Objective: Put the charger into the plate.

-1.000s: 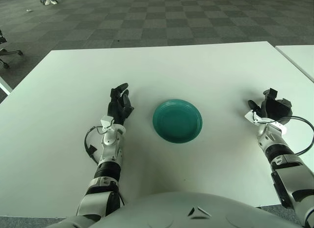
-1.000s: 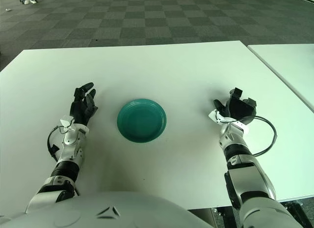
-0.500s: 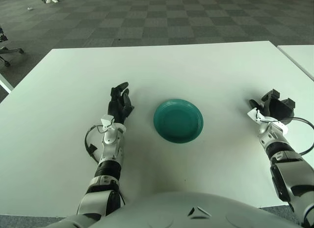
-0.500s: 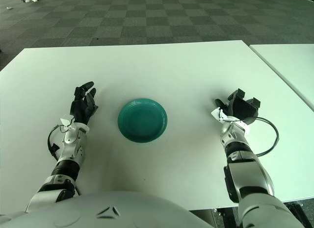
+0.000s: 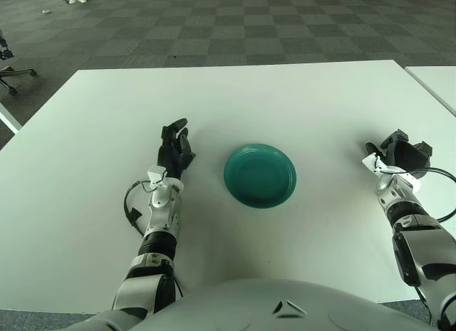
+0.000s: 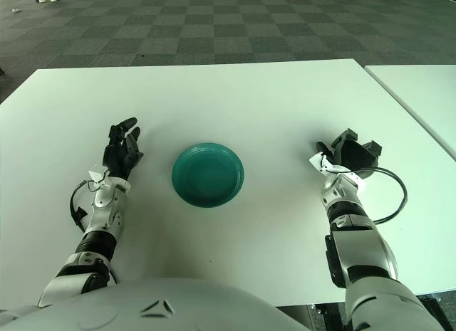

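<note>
Teal plate (image 5: 260, 175) sits bare at mid-table. Right hand (image 6: 350, 154), well to its right, has its fingers curled, and the arm's own cable (image 6: 394, 201) loops beside it. Left hand (image 5: 174, 147), left of the plate, has straight, relaxed fingers holding nothing.

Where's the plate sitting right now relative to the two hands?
The teal plate sits empty near the middle of the white table, between the hands: closer to the left hand, with the right hand farther off near the table's right edge.
</note>
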### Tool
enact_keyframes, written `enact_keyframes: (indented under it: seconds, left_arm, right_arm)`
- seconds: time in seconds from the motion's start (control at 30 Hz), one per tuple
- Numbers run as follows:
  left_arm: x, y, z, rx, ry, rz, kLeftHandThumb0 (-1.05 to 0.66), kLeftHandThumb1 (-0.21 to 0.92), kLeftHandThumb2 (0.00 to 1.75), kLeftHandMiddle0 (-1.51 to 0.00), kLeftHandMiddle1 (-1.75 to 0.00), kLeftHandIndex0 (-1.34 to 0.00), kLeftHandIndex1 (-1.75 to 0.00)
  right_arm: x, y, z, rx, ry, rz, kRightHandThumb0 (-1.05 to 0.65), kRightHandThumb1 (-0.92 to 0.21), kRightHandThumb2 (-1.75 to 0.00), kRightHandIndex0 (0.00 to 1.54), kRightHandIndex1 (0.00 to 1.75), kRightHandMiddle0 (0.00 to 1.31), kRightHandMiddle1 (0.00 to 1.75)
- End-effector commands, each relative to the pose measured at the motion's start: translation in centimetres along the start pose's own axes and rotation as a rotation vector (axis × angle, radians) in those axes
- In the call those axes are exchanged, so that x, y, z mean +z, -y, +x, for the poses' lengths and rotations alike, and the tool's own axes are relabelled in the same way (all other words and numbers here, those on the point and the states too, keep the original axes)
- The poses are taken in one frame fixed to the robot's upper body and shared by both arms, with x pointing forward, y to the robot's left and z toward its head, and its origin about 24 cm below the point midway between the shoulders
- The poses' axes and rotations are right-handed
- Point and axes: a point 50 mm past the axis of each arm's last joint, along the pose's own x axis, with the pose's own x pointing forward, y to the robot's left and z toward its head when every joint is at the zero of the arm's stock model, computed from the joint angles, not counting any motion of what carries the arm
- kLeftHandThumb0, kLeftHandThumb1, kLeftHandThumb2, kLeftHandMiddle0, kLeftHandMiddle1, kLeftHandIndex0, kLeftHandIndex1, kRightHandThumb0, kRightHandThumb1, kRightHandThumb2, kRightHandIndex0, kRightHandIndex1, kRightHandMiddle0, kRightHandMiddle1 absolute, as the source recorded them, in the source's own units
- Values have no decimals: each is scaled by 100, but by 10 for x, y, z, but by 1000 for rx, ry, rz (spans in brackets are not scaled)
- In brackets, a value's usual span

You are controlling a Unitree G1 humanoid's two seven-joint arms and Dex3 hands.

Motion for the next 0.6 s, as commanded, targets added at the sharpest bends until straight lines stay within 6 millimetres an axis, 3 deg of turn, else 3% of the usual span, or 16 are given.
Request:
enact_keyframes:
  seconds: [0.0, 0.47, 0.57]
  left_arm:
    - [-39, -16, -26, 73, -215, -6, -77, 92, 88, -22, -36, -3, -108]
    - [-40, -16, -25, 73, -215, -6, -77, 92, 88, -23, -35, -3, -108]
    - [-40, -16, -25, 73, -215, -6, -77, 92, 88, -23, -35, -3, -108]
  right_arm:
    - [-48, -95, -115, 641, -311, -25, -43, -50, -108, 89, 175, 47, 175]
    - [-15, -71, -68, 463, -168, 14, -42, -51, -107, 84, 175, 47, 175]
    - [10, -50, -37, 361, 18, -75, -43, -49, -109, 85, 175, 48, 175]
